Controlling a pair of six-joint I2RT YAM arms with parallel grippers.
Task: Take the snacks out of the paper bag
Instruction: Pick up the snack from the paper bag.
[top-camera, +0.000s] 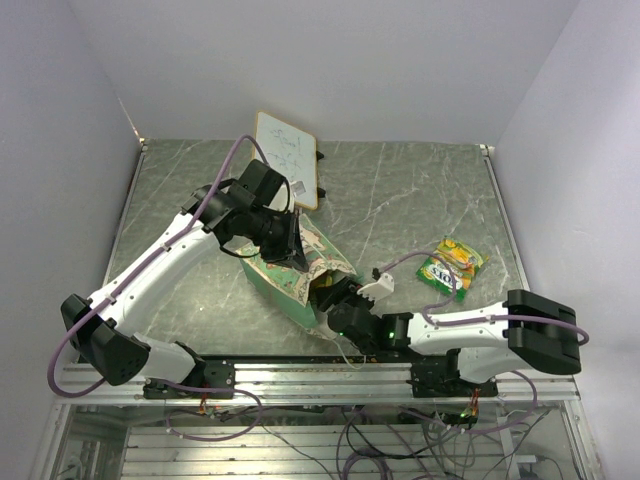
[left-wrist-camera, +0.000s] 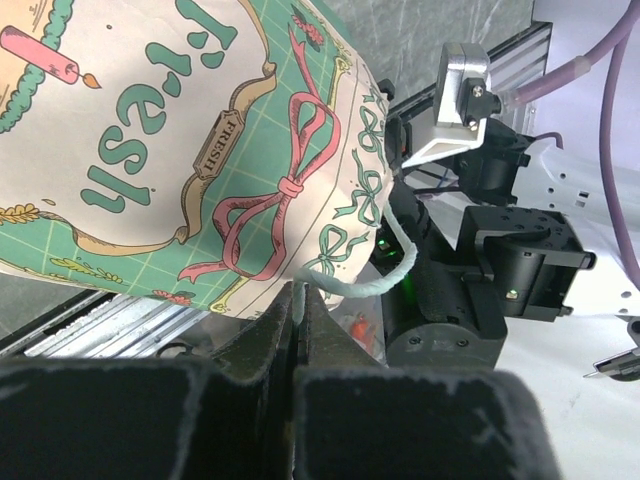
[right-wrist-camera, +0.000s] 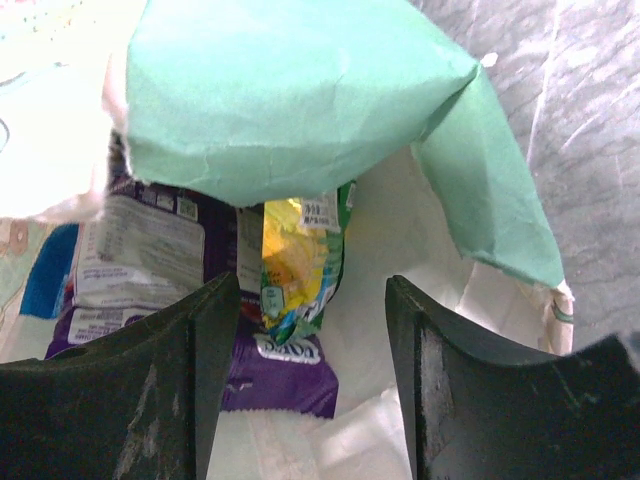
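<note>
The paper bag (top-camera: 288, 268) lies on its side at the table's middle, its mouth toward the right arm. My left gripper (top-camera: 296, 256) is shut on the bag's pale string handle (left-wrist-camera: 385, 272), which is pinched between its fingertips (left-wrist-camera: 298, 300) just below the printed side of the bag (left-wrist-camera: 180, 150). My right gripper (right-wrist-camera: 312, 330) stands open inside the bag's mouth, under a mint-green flap (right-wrist-camera: 290, 90). Between its fingers lie a yellow-green snack packet (right-wrist-camera: 300, 260) and a purple one (right-wrist-camera: 290, 375), neither gripped. One green-yellow snack packet (top-camera: 452, 263) lies out on the table at the right.
A white wood-framed board (top-camera: 285, 158) lies at the back, just behind the left arm. The right arm's wrist and camera (left-wrist-camera: 500, 250) sit close to the bag's mouth. The metal rail (top-camera: 330, 375) runs along the near edge.
</note>
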